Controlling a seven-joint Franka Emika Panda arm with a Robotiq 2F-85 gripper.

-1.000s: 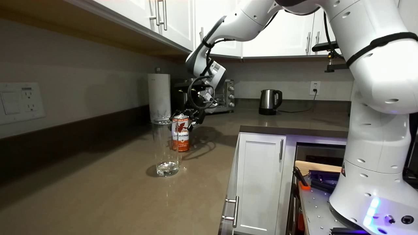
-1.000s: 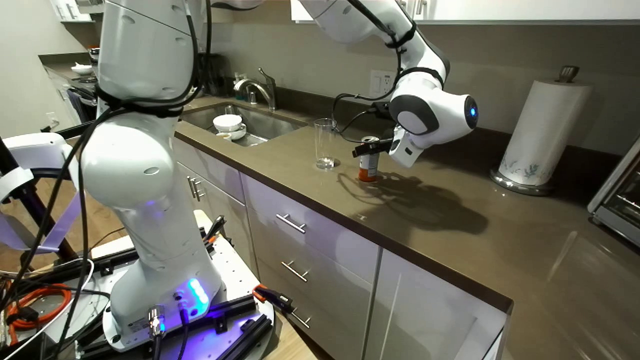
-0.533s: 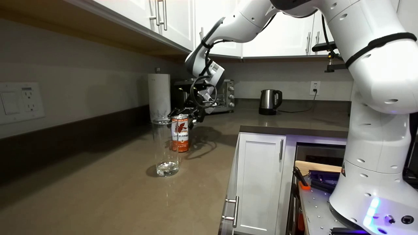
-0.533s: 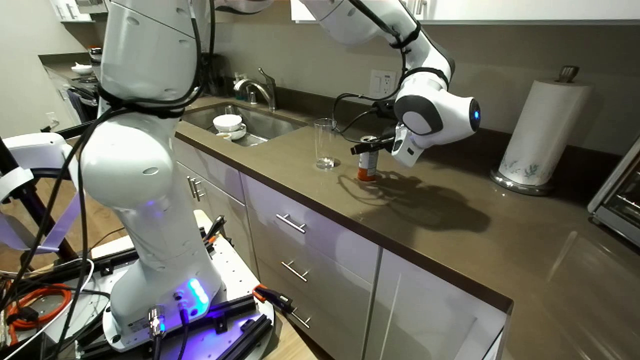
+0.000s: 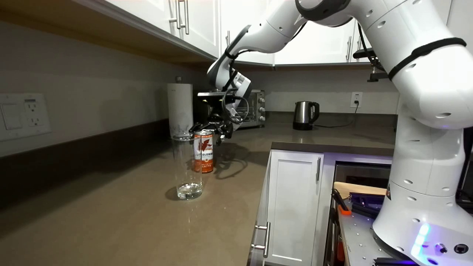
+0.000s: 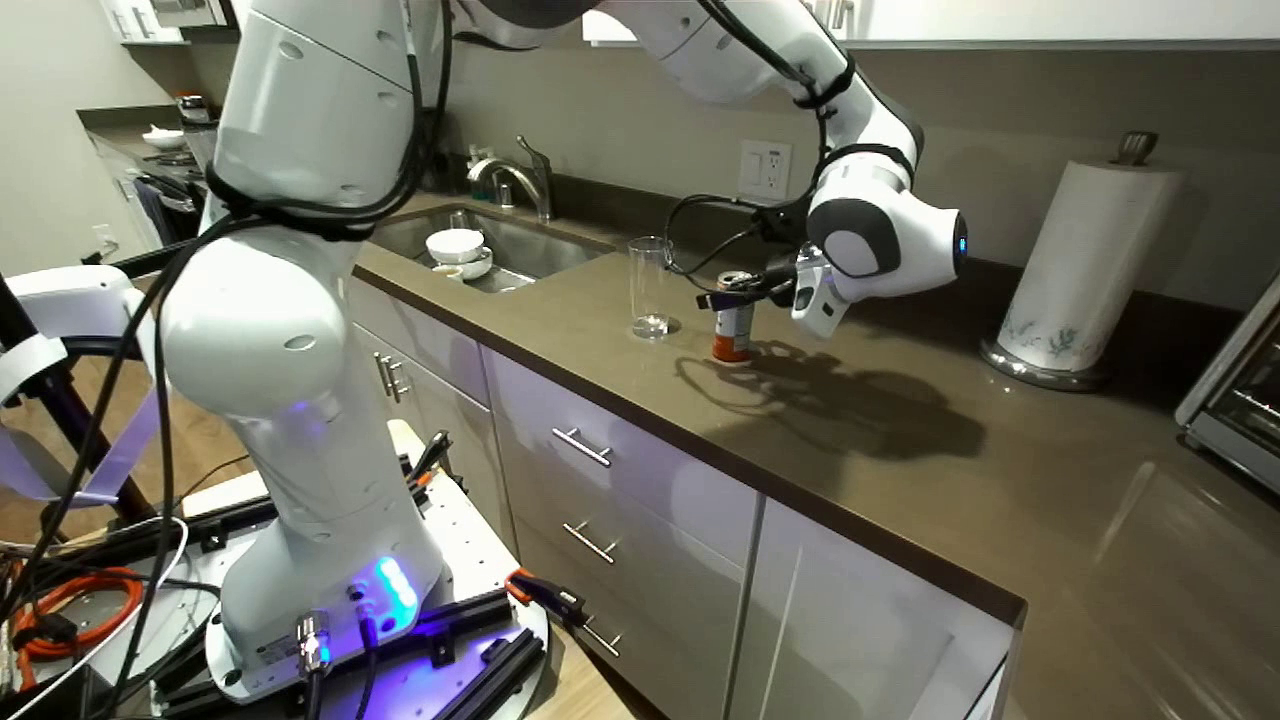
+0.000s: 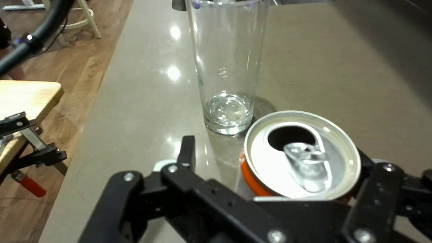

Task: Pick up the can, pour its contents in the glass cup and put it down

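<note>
Because the orange-red and white cylindrical metal can [image 5: 207, 157] stands upright on the smooth brown countertop [image 6: 1100, 560], we record the lift as not yet begun. We find the black two-finger gripper [image 7: 276, 155] spread wide around the can's upper part with nothing gripped: one finger [image 7: 188, 152] stands clear of the metal, the opposite one sits close to it, contact unconfirmed. We judge this height chosen to leave the open mouth [image 7: 290, 136] free for pouring. The tall, clear, straight-sided glass tumbler [image 6: 650, 285] stands upright just beside the can, presumably so that a short carry and tilt will serve; we see no coloured drink inside. Only the wrist view shows us that mouth, turned toward the tumbler, and the uneven finger gaps; it conceals the can's base, which both exterior views show on the countertop. The front of the printed label [image 5: 207, 147] faces us only in an exterior view.
</note>
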